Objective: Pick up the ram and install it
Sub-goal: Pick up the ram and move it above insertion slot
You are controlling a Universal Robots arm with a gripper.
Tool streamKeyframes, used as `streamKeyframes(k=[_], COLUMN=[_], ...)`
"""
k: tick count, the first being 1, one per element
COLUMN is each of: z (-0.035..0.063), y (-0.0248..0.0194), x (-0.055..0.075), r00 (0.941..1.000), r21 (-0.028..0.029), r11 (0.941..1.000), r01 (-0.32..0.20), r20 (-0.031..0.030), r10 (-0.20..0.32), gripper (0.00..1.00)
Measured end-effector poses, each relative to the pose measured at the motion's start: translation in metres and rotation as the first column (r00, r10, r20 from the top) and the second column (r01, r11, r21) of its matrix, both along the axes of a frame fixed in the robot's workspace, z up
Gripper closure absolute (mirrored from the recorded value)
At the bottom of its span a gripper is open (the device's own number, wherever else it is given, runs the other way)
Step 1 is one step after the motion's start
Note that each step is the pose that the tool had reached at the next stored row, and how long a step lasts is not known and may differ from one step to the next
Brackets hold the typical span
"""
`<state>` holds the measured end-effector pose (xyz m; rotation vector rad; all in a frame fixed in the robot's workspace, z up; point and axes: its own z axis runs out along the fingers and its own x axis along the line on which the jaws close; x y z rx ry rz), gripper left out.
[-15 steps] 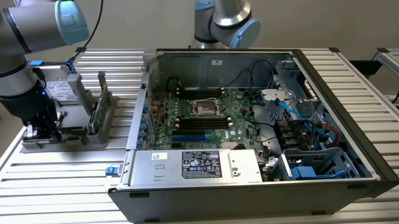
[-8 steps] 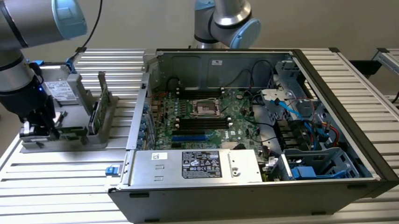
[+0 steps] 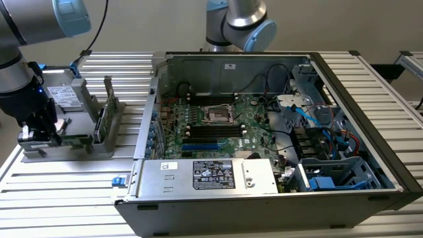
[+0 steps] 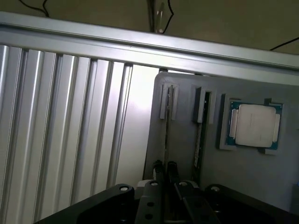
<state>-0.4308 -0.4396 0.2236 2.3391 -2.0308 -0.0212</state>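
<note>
The ram (image 4: 166,135) stands on edge in a narrow slot of the grey holder (image 4: 243,172); it shows as a thin dark line. My gripper (image 4: 165,169) is down over it, with one dark finger (image 4: 159,169) on each side of the stick and pressed close against it. In the exterior view my gripper (image 3: 38,135) sits low at the grey holder (image 3: 66,148), at that view's left. The black motherboard slots (image 3: 211,133) lie inside the open computer case (image 3: 357,124), well off to that view's right.
A second green stick (image 4: 198,140) stands in the neighbouring slot, and a square silver processor chip (image 4: 254,125) lies beyond it. Taller upright cards (image 3: 106,116) stand in the holder, on the side toward the case. A power supply (image 3: 208,176), cables and a drive cage (image 3: 337,173) crowd the case.
</note>
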Motion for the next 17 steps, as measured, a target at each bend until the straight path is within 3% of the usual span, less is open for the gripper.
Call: streamKeyframes(k=[9, 17], z=[0.0201, 0.0471], y=[0.0008, 0.0008], x=[0.004, 0.019], r00=[1.0000, 1.0000], r21=[0.0001, 0.0011], r11=[1.0000, 1.0000], r01=[0.005, 0.005], r20=[0.0001, -0.0001], r10=[-0.005, -0.005], gripper=[0.86, 0.86])
